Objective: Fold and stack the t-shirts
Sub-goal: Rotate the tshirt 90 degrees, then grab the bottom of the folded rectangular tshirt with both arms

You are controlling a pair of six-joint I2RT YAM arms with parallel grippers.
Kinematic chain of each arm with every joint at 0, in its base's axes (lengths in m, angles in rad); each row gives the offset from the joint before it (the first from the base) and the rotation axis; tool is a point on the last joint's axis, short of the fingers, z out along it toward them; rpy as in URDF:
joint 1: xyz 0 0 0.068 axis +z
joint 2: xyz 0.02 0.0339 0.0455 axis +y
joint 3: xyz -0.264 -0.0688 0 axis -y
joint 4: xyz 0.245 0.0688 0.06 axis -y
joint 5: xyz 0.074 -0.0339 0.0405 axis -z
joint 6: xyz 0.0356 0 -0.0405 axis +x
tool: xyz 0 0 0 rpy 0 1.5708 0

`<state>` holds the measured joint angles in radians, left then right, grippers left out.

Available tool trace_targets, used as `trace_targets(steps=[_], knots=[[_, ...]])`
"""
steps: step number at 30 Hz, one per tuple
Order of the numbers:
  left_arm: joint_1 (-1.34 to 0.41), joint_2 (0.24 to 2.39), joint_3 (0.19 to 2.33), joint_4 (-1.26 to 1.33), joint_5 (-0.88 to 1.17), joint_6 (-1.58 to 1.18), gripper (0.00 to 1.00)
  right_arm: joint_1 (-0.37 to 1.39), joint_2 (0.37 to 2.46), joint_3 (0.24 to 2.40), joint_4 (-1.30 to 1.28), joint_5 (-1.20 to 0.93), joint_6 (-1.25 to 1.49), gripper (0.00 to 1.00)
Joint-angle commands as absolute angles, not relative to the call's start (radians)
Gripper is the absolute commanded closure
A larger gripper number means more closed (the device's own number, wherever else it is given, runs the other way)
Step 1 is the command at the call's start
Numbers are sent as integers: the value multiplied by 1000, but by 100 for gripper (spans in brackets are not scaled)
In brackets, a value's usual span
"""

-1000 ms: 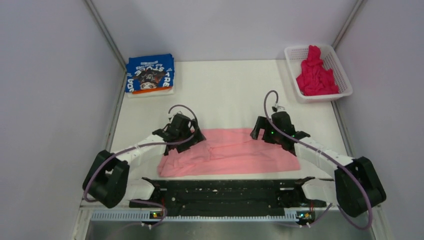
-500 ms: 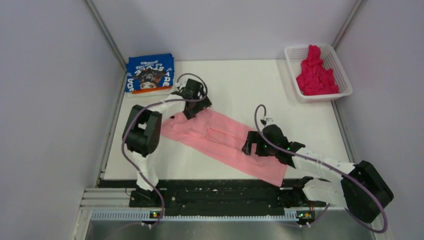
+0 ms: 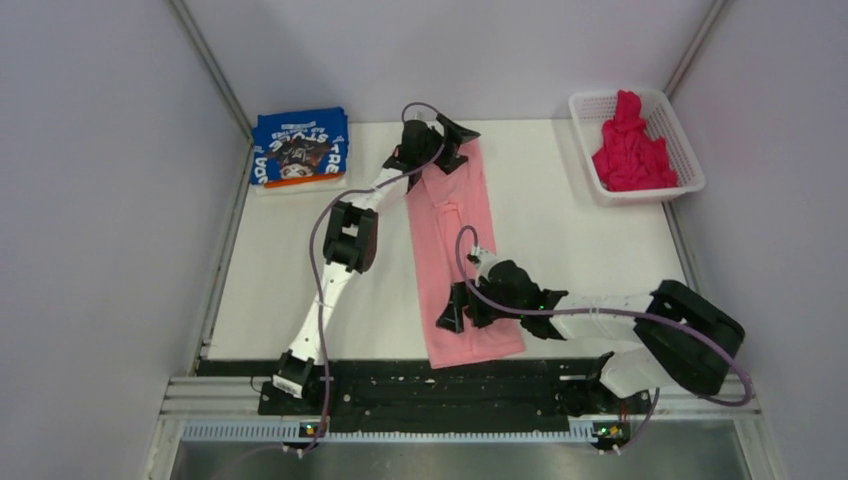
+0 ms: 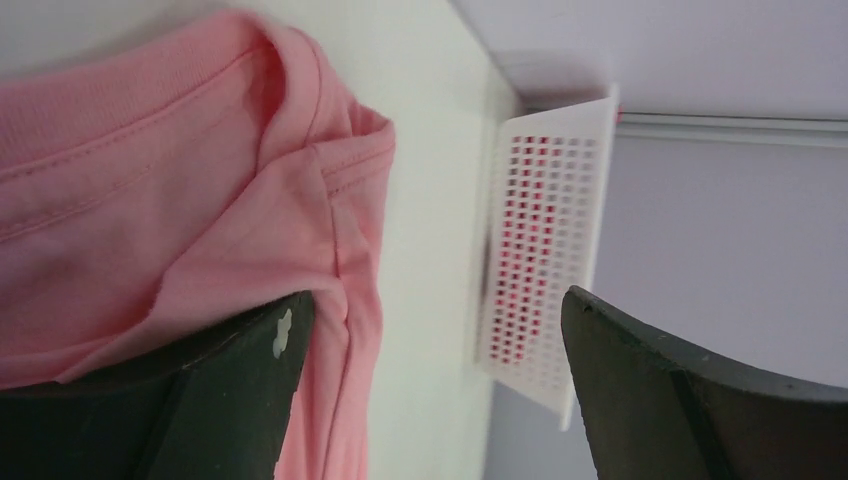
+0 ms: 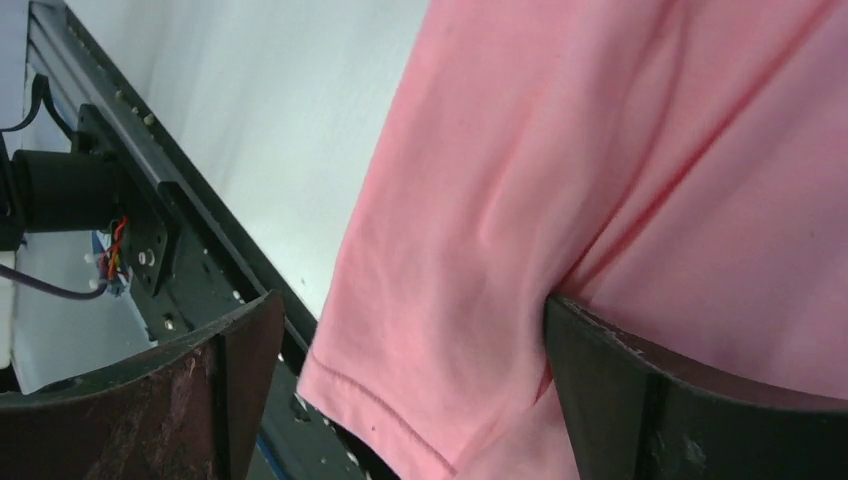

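**Pink shirt lies lengthwise, both end effectors open at its ends**

In the overhead view the pink t-shirt [image 3: 440, 230] lies flat on the white surface [image 3: 580, 240] as a long strip, running from the upper centre of the frame down to the lower centre. The left end effector [image 3: 458, 148] sits at its upper end and the right end effector [image 3: 450, 312] near its lower end. In both wrist views the fingers stand wide apart with nothing clamped. In each, the cloth only lies against one finger.

The blue t-shirt [image 3: 299, 148] sits folded on a white one at the upper left. The magenta t-shirt [image 3: 630, 145] is a crumpled heap in the basket [image 3: 690, 183] at the upper right. By that layout, at least two shirts are done, one is mid-fold and one has not been started.

The pink shirt looks thin, light and limp. It will likely sag, crease and slide on the smooth surface instead of holding a shape, so one grip alone would let it bunch. The firmer places to take hold are the stitched edges. These are the ribbed collar [image 4: 140, 110] and shoulder seam by the left fingers, and the hem [image 5: 380, 425] by the right fingers. Pinching both layers at matching corners should keep the fold square. A grip in mid-panel would probably lift only the top layer.
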<state>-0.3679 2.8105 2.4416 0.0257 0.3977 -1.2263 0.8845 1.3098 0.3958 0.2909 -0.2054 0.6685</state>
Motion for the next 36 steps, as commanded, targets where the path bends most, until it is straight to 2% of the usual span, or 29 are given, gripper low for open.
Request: trace_targets(steps=[1, 4, 8, 13, 17, 23, 28, 31, 33, 36], knots=[[-382, 2973, 2560, 307, 360, -1455, 1, 922, 1502, 529, 375, -318, 591, 1], [-388, 2937, 2555, 318, 338, -1342, 1, 922, 1519, 592, 315, -304, 506, 1], [-383, 2849, 2552, 226, 336, -1197, 2, 923, 1439, 601, 258, -233, 438, 1], [-378, 2745, 2541, 206, 407, -1114, 2, 923, 1312, 599, 278, -225, 467, 1], [-377, 2579, 2508, 70, 470, -966, 2, 922, 1184, 577, 218, -183, 503, 1], [-384, 2108, 2020, -64, 555, -800, 1, 921, 1009, 563, -189, -7, 556, 1], [-445, 1641, 1483, -260, 231, -651, 1, 925, 909, 518, -439, 44, 710, 9], [-511, 1373, 1123, -211, 21, -679, 1, 937, 903, 497, -474, 41, 760, 15], [-541, 1271, 1018, -263, 6, -710, 1, 961, 939, 501, -485, 61, 784, 19], [-633, 1169, 924, -405, -140, -762, 2, 1014, 1018, 526, -467, 90, 779, 22]])
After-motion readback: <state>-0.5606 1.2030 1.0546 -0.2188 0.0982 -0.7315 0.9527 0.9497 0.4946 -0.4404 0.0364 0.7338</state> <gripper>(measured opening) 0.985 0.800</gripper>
